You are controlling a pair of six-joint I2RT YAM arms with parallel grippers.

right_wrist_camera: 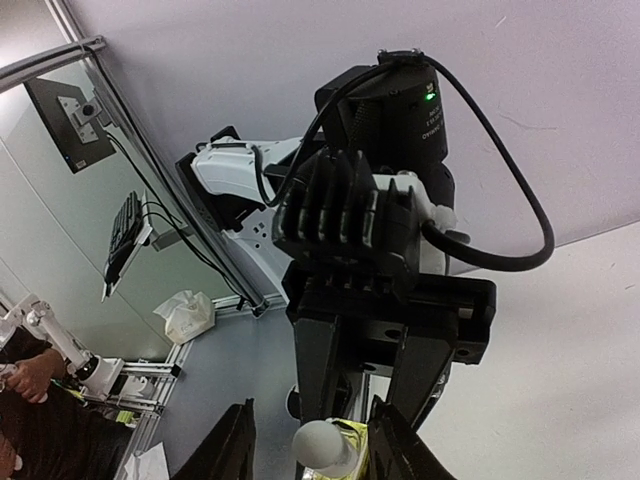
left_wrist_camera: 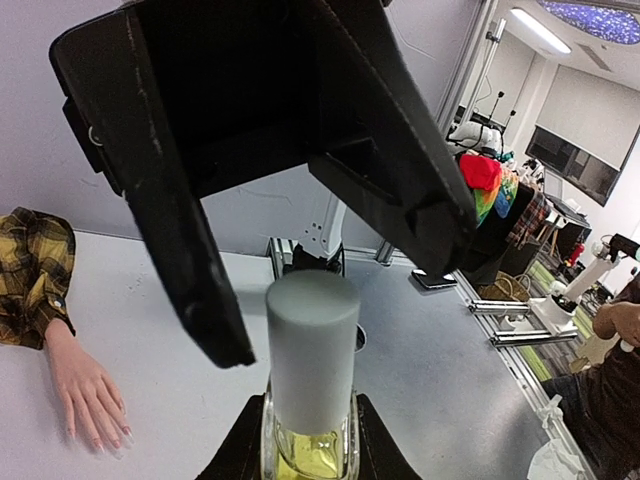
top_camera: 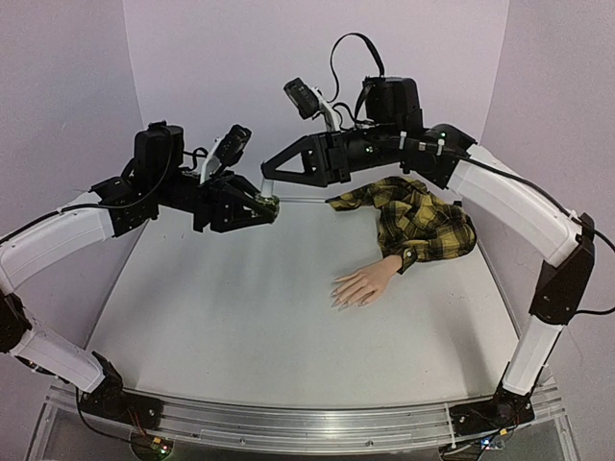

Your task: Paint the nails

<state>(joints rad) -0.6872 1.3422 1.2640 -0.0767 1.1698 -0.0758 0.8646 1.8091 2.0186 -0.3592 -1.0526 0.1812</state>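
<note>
Nails (left_wrist_camera: pixel 124 436) show as small glossy tips only in the left wrist view. Overhead, the skin-coloured mannequin hand (top_camera: pixel 365 284) lies flat, right of the middle of the pale surface (top_camera: pixel 240 327), with its yellow-and-black plaid fabric sleeve (top_camera: pixel 423 223) bunched toward the far right corner. Near the far edge, the left pincer (top_camera: pixel 272 205) clamps a small glass bottle of yellowish liquid (left_wrist_camera: pixel 310 452). The right pincer (right_wrist_camera: pixel 312 447) stands spread astride the bottle's smooth rounded white cap (right_wrist_camera: pixel 322 440), which can be made out overhead among the black arms.
</note>
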